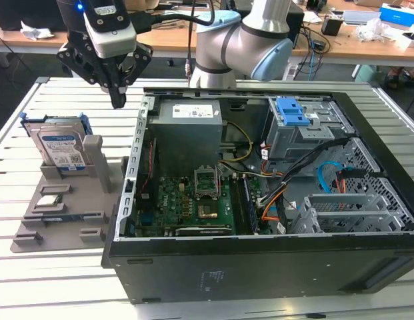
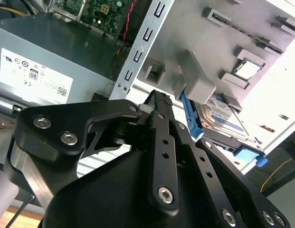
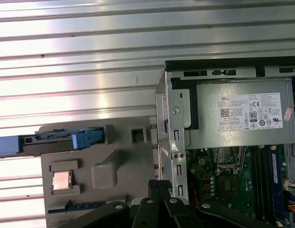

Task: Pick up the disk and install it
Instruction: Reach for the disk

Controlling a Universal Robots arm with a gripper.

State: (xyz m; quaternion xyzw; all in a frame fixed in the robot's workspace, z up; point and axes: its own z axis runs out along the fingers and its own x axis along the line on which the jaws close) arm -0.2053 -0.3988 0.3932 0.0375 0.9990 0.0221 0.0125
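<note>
The disk (image 1: 60, 148) is a silver hard drive with a white-and-blue label in a bright blue frame. It stands on edge in a grey holder (image 1: 67, 220) at the exterior view's left, and is edge-on in the first wrist view (image 3: 52, 141). The second wrist view has its label side (image 2: 222, 110) behind a grey post. My gripper (image 1: 118, 101) hangs shut and holding nothing, above the gap between the holder and the open computer case (image 1: 260, 267), a little right of the disk and higher. Its fingertips touch each other in both wrist views (image 2: 159, 99) (image 3: 159, 184).
The case holds a power supply (image 1: 190, 123), a motherboard (image 1: 193, 200) and a grey drive cage with a blue latch (image 1: 297, 113). A square processor chip (image 1: 50, 199) lies on the holder. Everything rests on a slatted metal table (image 1: 60, 287). The arm's base (image 1: 240, 47) stands behind the case.
</note>
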